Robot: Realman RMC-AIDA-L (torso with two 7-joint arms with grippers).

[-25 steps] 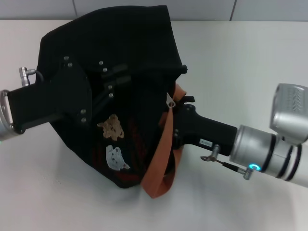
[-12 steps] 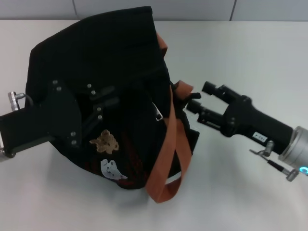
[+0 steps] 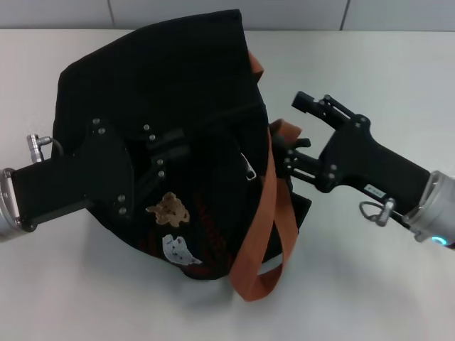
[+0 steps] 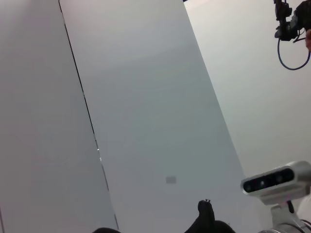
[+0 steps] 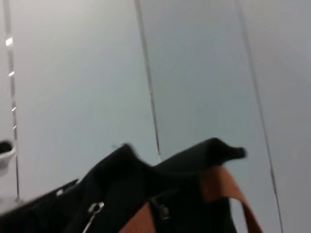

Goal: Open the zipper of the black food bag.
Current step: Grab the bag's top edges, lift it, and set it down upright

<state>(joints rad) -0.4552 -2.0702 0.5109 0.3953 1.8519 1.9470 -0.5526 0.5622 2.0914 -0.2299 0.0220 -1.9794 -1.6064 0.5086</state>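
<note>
The black food bag [image 3: 178, 78] lies tilted on the white table, its orange-brown strap [image 3: 266, 234] looping down the near side and bear patch [image 3: 169, 207] facing up. A silver pull [image 3: 249, 169] of the zipper hangs on the dark fabric left of the strap; the right wrist view also shows a silver pull [image 5: 93, 212] and the strap [image 5: 218, 187]. My left gripper [image 3: 167, 145] lies over the bag's left part, shut on its fabric. My right gripper [image 3: 297, 131] stands open at the bag's right side, its lower finger against the strap, right of the pull.
White table [image 3: 370, 64] runs to a grey wall at the back. The left wrist view holds only wall panels, a head camera unit [image 4: 274, 182], a black device with a cable and a sliver of black fabric [image 4: 206, 221].
My right gripper left the pull, drew back right, then came close to the strap again. The bag and left gripper shifted left, then back right.
</note>
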